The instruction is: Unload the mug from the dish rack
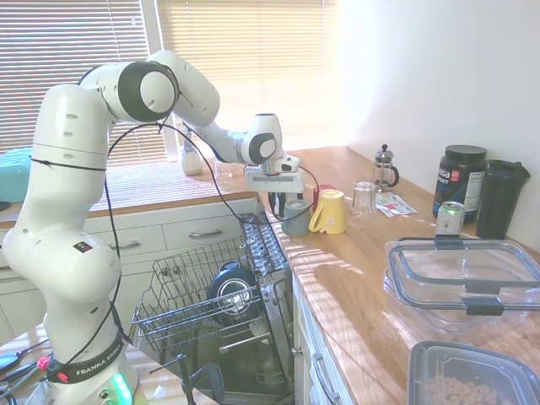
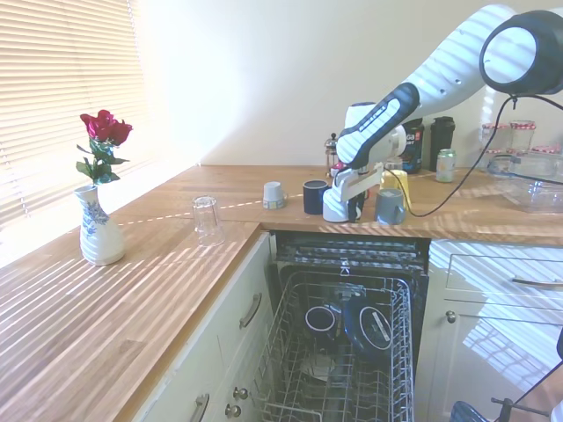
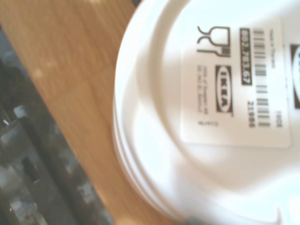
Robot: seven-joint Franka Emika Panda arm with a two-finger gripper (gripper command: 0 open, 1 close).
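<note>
The white base of the mug (image 3: pixel 206 117) fills the right half of the wrist view, upside down, its printed sticker (image 3: pixel 239 84) facing the lens, with table (image 3: pixel 70 93) wood at the left. In the second exterior view the mug (image 2: pixel 335 205) stands inverted on the table's front edge at centre right, directly under the tool (image 2: pixel 347 195); a navy mug (image 2: pixel 315 196) is just beside it on the left and a grey-blue mug (image 2: pixel 390 207) just beside it on the right. The dish rack (image 2: pixel 339 352) is pulled out at bottom centre, well below the mug, holding dark crockery.

The tool appears closed around the mug, though the fingers are largely hidden behind it, so how wide they sit is unclear. The mug seems to be off the rack already, so the step in hand is probably the release. Done well, that means confirming the rim rests flat on the wood, opening the fingers gently, then lifting straight up so neither neighbour gets knocked and the mug is not nudged off the edge toward the rack.
</note>
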